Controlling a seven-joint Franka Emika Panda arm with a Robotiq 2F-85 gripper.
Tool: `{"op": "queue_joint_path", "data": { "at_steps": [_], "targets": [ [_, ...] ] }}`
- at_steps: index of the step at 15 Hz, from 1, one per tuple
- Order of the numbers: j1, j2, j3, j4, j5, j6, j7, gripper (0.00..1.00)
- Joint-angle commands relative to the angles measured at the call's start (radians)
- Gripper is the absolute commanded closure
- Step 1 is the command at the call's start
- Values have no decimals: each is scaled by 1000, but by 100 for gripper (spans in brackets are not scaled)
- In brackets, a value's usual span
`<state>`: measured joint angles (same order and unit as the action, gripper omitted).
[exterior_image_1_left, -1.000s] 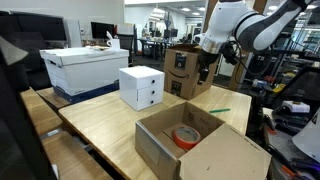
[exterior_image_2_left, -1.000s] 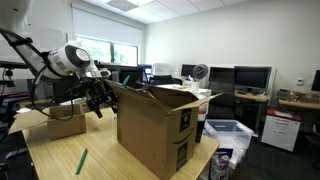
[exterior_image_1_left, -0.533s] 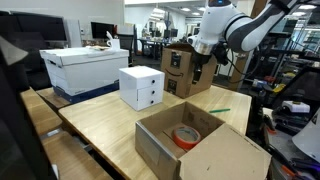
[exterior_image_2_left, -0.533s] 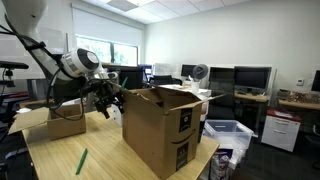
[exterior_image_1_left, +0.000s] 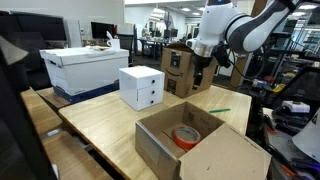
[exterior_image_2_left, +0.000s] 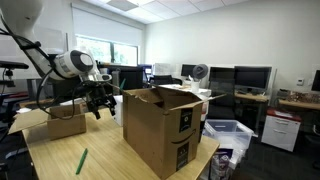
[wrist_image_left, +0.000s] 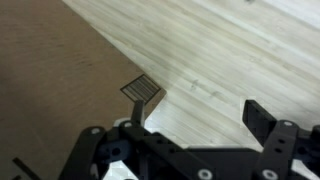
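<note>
Over the wooden table, the released end effector hovers just beside the cardboard box.

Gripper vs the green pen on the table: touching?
Apart. In an exterior view the gripper hangs in the air beside the tall cardboard box, while the green pen lies flat on the table below.

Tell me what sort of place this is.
Most likely an open-plan office or lab: monitors on desks along the wall, rows of workstations under ceiling lights, and a wooden table carrying a tall cardboard box.
</note>
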<state>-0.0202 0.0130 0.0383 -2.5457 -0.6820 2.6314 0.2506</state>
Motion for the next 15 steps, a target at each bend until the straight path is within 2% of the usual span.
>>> {"op": "queue_joint_path", "data": {
  "at_steps": [1,7,10,12,13,15],
  "targets": [
    [23,-76,-4,-90,99,-21,-83,0],
    [5,-128,-36,-212,229,-1,-168,0],
    [0,-194,-51,-266,286,6,-206,0],
    [-3,-220,-56,-282,298,9,-220,0],
    [-2,-184,-57,-234,309,1,-235,0],
    [-10,-176,-64,-229,296,10,-260,0]
  ]
}}
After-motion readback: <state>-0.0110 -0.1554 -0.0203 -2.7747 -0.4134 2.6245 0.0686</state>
